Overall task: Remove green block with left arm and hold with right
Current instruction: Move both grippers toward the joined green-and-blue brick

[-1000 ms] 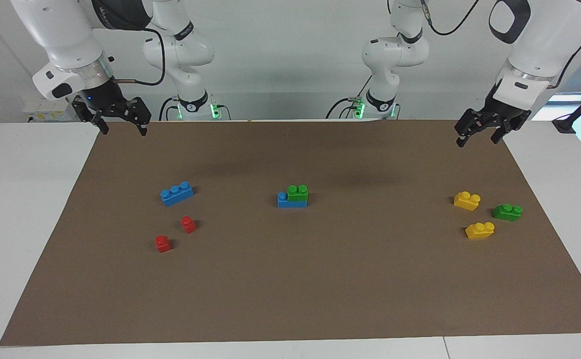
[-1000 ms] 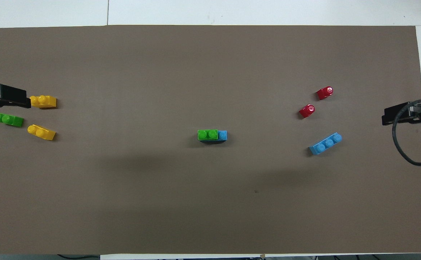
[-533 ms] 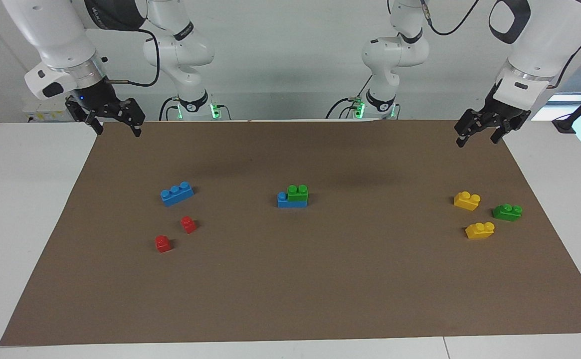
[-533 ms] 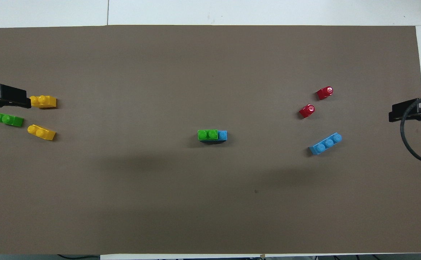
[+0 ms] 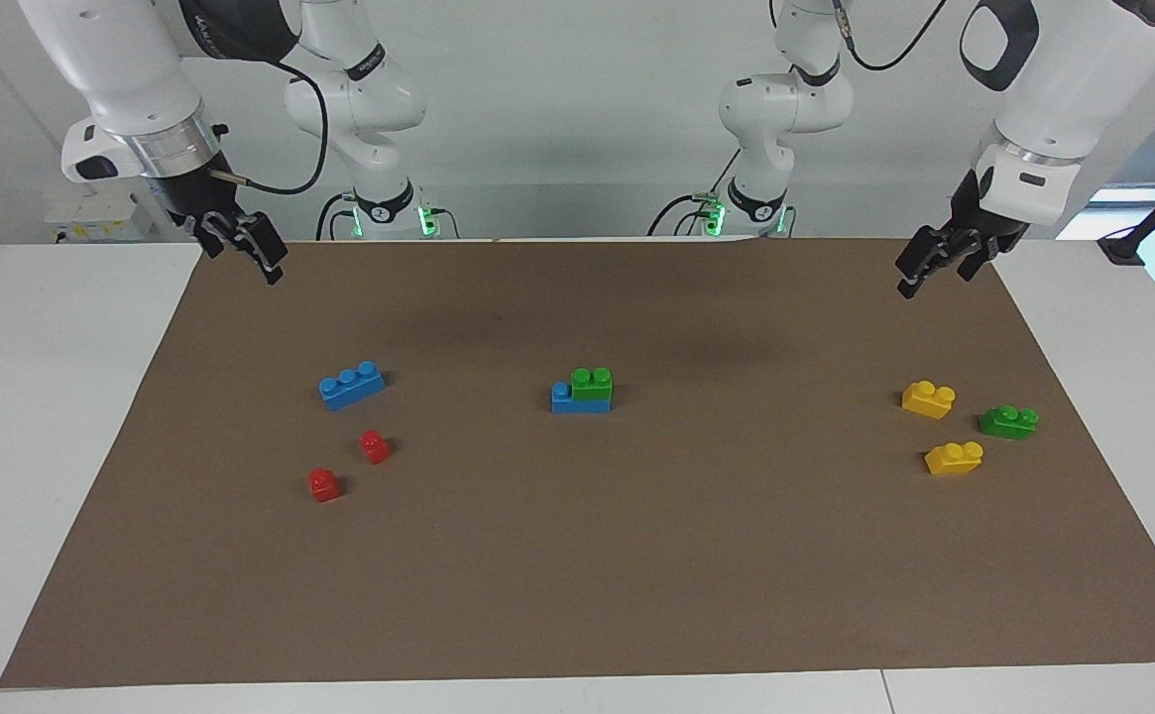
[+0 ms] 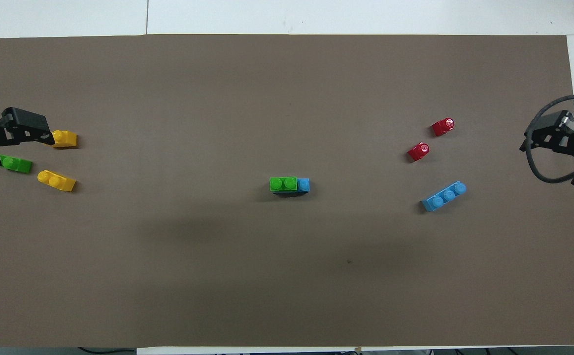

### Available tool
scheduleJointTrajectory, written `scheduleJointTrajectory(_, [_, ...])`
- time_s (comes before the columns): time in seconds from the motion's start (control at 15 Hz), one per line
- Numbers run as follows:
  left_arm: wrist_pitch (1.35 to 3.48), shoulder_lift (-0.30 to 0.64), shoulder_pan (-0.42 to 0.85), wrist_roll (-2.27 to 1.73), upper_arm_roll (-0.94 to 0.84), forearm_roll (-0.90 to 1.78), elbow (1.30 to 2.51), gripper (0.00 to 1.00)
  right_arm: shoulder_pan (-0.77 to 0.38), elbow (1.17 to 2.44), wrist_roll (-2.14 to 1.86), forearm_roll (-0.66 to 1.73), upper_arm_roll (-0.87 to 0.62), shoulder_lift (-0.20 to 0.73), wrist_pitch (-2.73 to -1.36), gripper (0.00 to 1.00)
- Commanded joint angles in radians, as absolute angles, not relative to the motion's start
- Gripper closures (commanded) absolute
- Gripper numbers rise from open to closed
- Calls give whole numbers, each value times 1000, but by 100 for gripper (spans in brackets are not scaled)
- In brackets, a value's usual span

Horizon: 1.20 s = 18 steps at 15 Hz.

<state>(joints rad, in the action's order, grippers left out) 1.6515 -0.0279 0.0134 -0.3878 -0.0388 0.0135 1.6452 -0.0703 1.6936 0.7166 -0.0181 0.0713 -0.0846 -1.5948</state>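
Note:
The green block, bright light green with two studs, is stacked on a blue brick at the middle of the brown mat. One blue stud shows beside it. My left gripper hangs open and empty in the air over the mat's edge at the left arm's end. My right gripper hangs open and empty over the mat's edge at the right arm's end. Both are well away from the stack.
At the left arm's end lie two yellow bricks and a darker green brick. At the right arm's end lie a three-stud blue brick and two small red bricks. White table surrounds the mat.
Both wrists have turned, so each gripper now shows at a different angle in the facing view. The right gripper has shifted slightly over its edge of the mat. No brick has moved.

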Motion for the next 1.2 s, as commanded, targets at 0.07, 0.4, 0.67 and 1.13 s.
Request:
scheduleJointTrajectory(0.07, [1657,-78,61,-646,-32,26,1712,0,-75,1741,1041,61,67,-109,-1620,0])
scheduleJointTrajectory(0.4, [1664,-87,77,-937,-32,81,1733,0,-9,1804,1181,265,71,-106,-1626,0])
scheduleJointTrajectory(0.67, [1696,-103,110,-1110,-32,89,1772,0,-6,1873,1184,366,71,-109,-1690,0])
scheduleJointTrajectory(1.13, [1773,-120,192,-1445,-32,87,1821,0,-25,1917,1221,529,68,-109,-1746,0])
